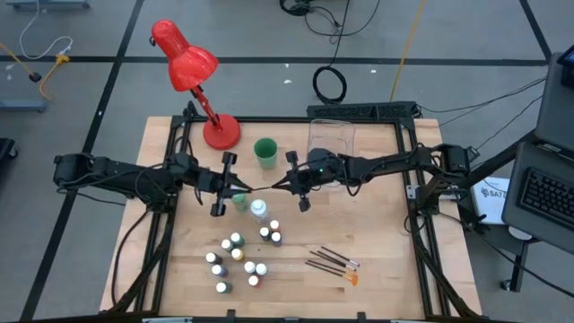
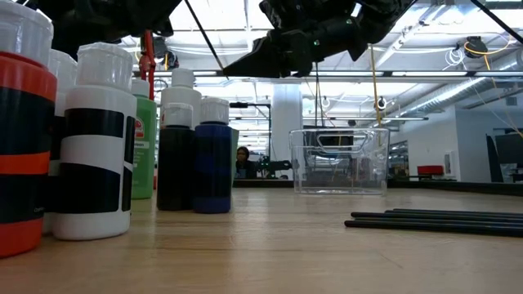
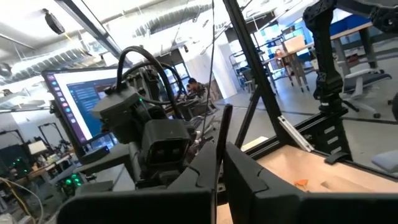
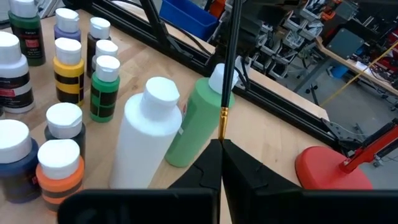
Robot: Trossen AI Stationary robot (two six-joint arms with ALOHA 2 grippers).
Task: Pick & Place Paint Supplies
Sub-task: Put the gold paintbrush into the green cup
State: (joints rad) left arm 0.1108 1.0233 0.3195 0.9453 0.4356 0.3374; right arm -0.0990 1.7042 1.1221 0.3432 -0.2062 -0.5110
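Both arms meet above the tabletop (image 1: pixel 179 260) centre: left gripper (image 1: pixel 240 189) and right gripper (image 1: pixel 276 185), jaws clenched on opposite ends of 1 thin brush (image 4: pixel 229 68), over the green bottle (image 4: pixel 194 121) and white bottle (image 4: pixel 148 140).

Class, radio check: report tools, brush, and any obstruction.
Left tool and right tool both shut on one brush, mid-air. Tall bottles below it. Bin behind the right arm.

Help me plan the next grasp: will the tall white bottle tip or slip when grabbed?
Probably tippy: the tall white bottle is slender and upright. Its smooth round sides may slip. Toppling, it could hit the green bottle close beside.
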